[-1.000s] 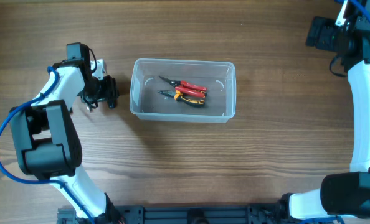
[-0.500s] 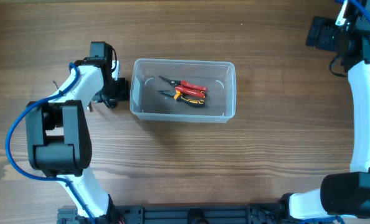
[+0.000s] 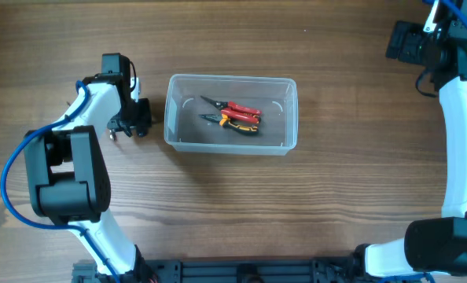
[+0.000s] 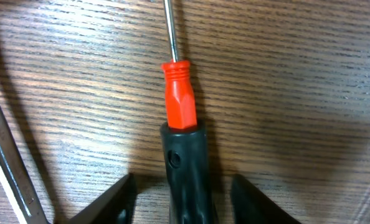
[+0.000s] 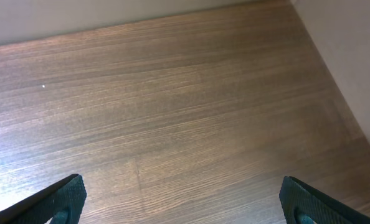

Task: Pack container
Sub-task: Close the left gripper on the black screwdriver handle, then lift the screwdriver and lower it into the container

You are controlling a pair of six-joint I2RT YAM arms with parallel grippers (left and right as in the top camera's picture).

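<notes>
left gripper (image 4: pixel 184 193) part-open astride screwdriver (image 4: pixel 180 106), no grip | right gripper (image 5: pixel 182 199) wide, empty | container (image 3: pixel 232 77), 3 o'clock: likely light, stiff, slick; take rim

The clear container (image 3: pixel 232 78) on the wooden table (image 3: pixel 233 204) holds two pliers (image 3: pixel 237 115); the left pincer (image 3: pixel 137 118) sits just beside its left wall.

Pliers (image 3: pixel 232 115), seemingly, in container (image 3: pixel 290 143); screwdriver (image 4: pixel 180 106) left.

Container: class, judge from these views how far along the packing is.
Done: two pliers lie in the container. In hand: the left gripper straddles a screwdriver lying on the table, jaws not closed. Left: grip it and carry it in. The right gripper is open, far off.
</notes>
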